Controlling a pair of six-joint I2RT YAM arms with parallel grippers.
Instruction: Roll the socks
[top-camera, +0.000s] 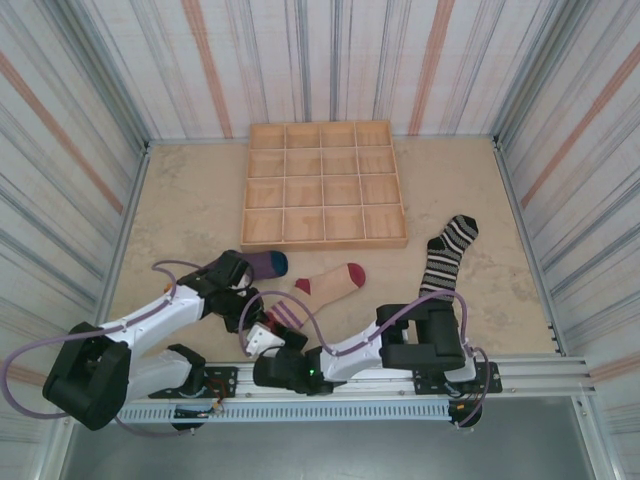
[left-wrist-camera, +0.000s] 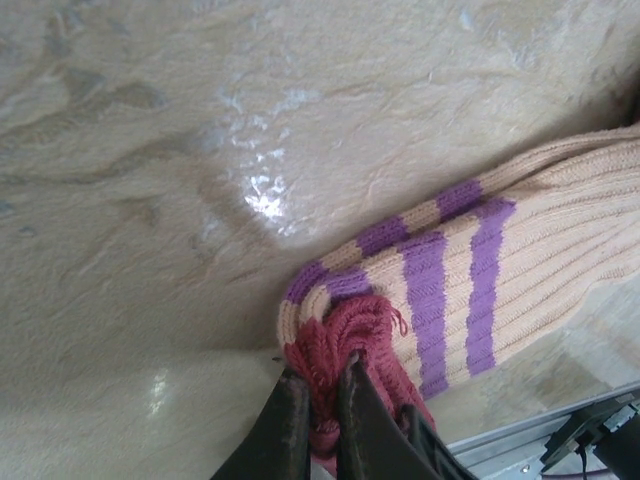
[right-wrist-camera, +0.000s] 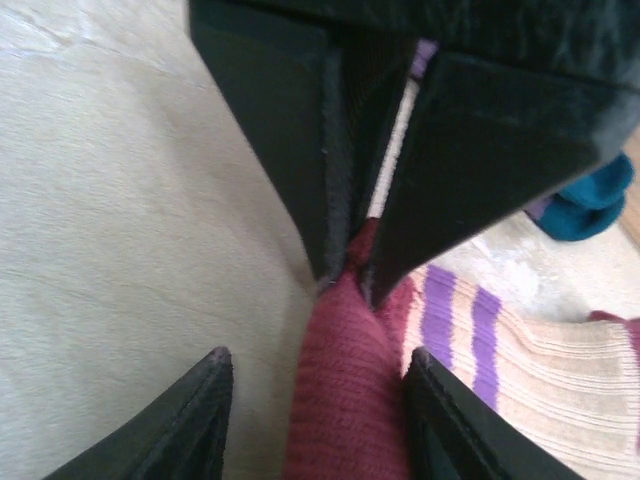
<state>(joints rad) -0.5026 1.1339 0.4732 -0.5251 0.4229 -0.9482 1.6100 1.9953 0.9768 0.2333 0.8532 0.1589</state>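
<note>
The peach sock (top-camera: 330, 281) lies flat in front of the tray, dark-red toe to the right, purple-striped cuff (left-wrist-camera: 450, 280) toward the arms. My left gripper (left-wrist-camera: 322, 372) is shut on the bunched dark-red cuff edge (right-wrist-camera: 345, 400). My right gripper (right-wrist-camera: 318, 355) is open and straddles that same red edge just below the left fingers (right-wrist-camera: 290, 150). The purple sock (top-camera: 262, 264) with its teal toe (right-wrist-camera: 590, 200) lies beside the left wrist. The black-and-white striped sock (top-camera: 447, 255) lies alone to the right, touched by nothing.
A wooden tray (top-camera: 325, 243) divided into several square compartments stands at the back centre. Striped walls close in three sides. The metal rail (top-camera: 400, 385) carrying the arm bases runs along the near edge, close in front of the cuff.
</note>
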